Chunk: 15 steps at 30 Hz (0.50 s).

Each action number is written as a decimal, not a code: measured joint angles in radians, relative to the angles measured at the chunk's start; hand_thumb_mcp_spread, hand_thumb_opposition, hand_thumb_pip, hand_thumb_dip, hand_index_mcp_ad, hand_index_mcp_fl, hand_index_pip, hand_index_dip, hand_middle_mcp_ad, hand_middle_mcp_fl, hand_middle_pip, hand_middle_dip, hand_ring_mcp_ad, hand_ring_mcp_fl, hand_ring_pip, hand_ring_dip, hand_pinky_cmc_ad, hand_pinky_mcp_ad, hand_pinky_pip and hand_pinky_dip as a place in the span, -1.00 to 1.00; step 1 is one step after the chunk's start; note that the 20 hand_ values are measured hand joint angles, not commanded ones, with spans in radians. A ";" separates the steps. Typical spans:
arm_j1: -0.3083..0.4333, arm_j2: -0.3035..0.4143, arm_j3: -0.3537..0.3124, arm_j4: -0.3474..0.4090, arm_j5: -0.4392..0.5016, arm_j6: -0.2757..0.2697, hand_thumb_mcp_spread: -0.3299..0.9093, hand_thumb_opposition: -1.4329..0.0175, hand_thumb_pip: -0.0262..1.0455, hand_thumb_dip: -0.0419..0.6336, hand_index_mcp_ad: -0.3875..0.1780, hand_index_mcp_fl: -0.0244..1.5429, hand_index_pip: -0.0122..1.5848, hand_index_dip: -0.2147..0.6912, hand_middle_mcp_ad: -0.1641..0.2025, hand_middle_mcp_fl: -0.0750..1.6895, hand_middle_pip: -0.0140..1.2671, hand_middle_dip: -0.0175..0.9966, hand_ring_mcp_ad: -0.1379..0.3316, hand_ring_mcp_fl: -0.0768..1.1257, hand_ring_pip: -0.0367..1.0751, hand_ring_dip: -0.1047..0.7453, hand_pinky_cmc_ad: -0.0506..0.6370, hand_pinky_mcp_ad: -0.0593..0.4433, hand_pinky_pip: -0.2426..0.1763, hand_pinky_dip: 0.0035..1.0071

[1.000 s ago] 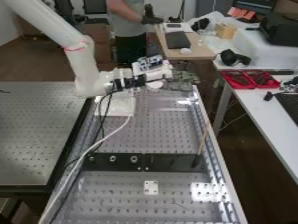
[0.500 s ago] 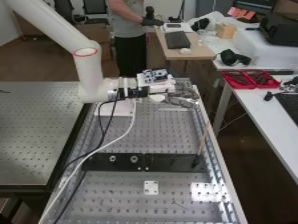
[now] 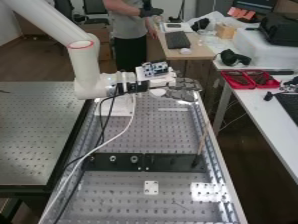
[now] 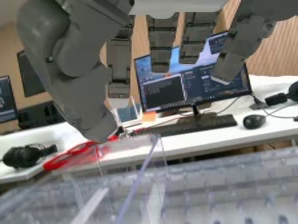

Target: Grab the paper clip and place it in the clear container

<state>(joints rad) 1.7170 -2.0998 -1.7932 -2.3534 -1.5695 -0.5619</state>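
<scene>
Dark grey hand (image 3: 181, 93), fingers straight and spread, above the clear container (image 4: 138, 167), thumb near its rim.

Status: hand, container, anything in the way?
Hand open, fingers straight, over the bench's far end.
Clear container near the hand.
Arm cables trail across the bench; possible snag, probably minor.

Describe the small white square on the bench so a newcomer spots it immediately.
Find the perforated metal bench crossed by a black bar. Just below that bar in the high view lies the white square: flat, crisp-edged, marked with dark dots, smaller than the glare patch to its right.
</scene>
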 joint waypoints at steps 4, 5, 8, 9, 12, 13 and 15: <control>-0.013 0.055 -0.034 0.031 -0.002 0.020 0.19 -0.17 0.38 -0.08 -0.25 -0.98 0.58 -0.64 0.22 -0.82 -0.77 -0.56 -0.04 -0.87 -0.75 -0.47 0.21 0.23 0.24 -0.36; -0.019 0.080 -0.050 0.040 -0.002 0.024 0.19 -0.15 0.38 -0.08 -0.23 -0.98 0.56 -0.64 0.22 -0.82 -0.77 -0.56 -0.04 -0.87 -0.75 -0.47 0.20 0.23 0.26 -0.37; -0.034 0.134 -0.080 0.047 -0.001 0.031 0.14 -0.16 0.38 -0.08 -0.19 -0.98 0.55 -0.64 0.20 -0.82 -0.77 -0.56 -0.03 -0.87 -0.76 -0.47 0.20 0.24 0.21 -0.33; -0.041 0.160 -0.092 0.045 0.000 0.032 0.15 -0.16 0.38 -0.08 -0.19 -0.98 0.53 -0.64 0.20 -0.82 -0.77 -0.56 -0.03 -0.87 -0.75 -0.47 0.21 0.22 0.17 -0.31; -0.059 0.216 -0.114 0.019 0.003 0.030 0.15 -0.16 0.38 -0.08 -0.19 -0.98 0.49 -0.64 0.20 -0.82 -0.77 -0.56 -0.03 -0.87 -0.75 -0.47 0.15 0.22 0.17 -0.30; -0.064 0.231 -0.118 0.004 0.005 0.028 0.12 -0.16 0.38 -0.08 -0.19 -0.96 0.48 -0.64 0.20 -0.82 -0.77 -0.56 -0.03 -0.87 -0.76 -0.47 0.15 0.22 0.17 -0.30; -0.077 0.263 -0.124 -0.040 0.009 0.026 0.12 -0.16 0.36 -0.09 -0.19 -0.92 0.42 -0.63 0.22 -0.78 -0.77 -0.56 -0.03 -0.87 -0.76 -0.47 0.15 0.22 0.17 -0.30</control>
<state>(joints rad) 1.6396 -1.8364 -1.9168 -2.3936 -1.5603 -0.5363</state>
